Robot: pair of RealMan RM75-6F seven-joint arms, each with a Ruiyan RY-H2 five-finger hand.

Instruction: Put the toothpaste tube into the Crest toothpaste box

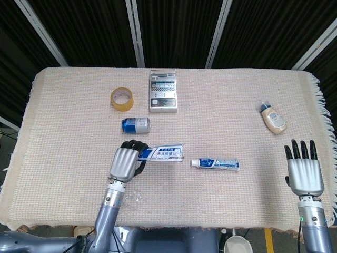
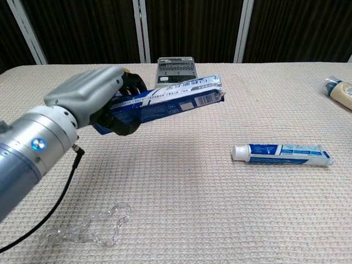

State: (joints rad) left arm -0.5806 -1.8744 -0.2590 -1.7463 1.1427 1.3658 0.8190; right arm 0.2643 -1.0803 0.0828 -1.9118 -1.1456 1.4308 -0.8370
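Note:
My left hand (image 1: 125,162) (image 2: 93,104) grips one end of the blue and white Crest toothpaste box (image 1: 165,153) (image 2: 170,99) and holds it in the air above the table, its free end pointing right. The toothpaste tube (image 1: 215,164) (image 2: 282,152) lies flat on the cloth to the right of the box, white cap toward my left hand. My right hand (image 1: 303,169) hovers open near the table's front right edge, fingers spread and apart from everything; it shows only in the head view.
A blue can (image 1: 136,124) lies behind my left hand. A yellow tape roll (image 1: 121,98) and a grey calculator-like device (image 1: 163,90) (image 2: 176,66) sit further back. A small cream bottle (image 1: 273,118) (image 2: 340,91) lies at the right. A clear plastic chain (image 2: 91,229) lies at the front left.

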